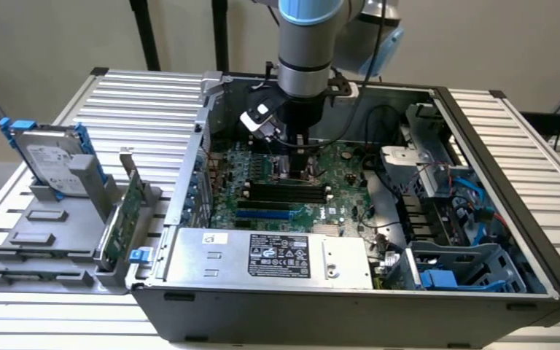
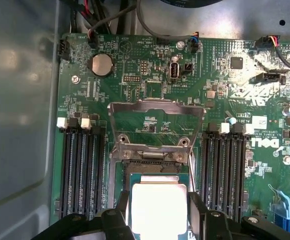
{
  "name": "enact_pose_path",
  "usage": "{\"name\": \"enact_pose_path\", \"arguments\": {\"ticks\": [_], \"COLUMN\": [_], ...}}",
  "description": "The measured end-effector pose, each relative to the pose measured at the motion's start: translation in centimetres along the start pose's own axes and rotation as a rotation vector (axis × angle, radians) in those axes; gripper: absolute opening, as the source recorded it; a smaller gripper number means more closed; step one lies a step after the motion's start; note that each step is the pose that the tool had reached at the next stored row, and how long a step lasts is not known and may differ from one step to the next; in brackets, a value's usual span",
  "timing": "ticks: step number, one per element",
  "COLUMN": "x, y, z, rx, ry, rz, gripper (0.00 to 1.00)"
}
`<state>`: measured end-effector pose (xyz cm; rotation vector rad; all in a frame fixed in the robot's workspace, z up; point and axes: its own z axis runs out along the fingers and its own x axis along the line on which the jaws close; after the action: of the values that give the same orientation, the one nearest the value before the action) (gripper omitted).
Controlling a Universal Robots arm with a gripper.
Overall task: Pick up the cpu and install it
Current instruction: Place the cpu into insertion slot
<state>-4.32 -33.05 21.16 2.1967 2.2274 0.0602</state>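
tool (image 2: 158, 207) tight on cpu (image 2: 157, 212) between its fingers, over open socket (image 2: 152, 168)

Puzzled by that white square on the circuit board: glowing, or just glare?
Wrist view: glare; the metal top of the cpu washes out white, and the case wall carries soft reflections. Exterior view: even light, the motherboard shaded inside the case.
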Motion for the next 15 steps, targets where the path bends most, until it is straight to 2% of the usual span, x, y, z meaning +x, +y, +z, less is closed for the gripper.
{"name": "enact_pose_path", "arguments": {"ticks": [3, 11, 15], "x": [-0.01, 0.0, 0.12], "y": [-0.02, -0.02, -0.03], "z": [0.34, 0.35, 0.41], "rx": [-0.0015, -0.0017, -0.0055], "ry": [0.0, 0.0, -0.0004], "rz": [0.001, 0.003, 0.013], "gripper": [0.55, 0.55, 0.55]}}
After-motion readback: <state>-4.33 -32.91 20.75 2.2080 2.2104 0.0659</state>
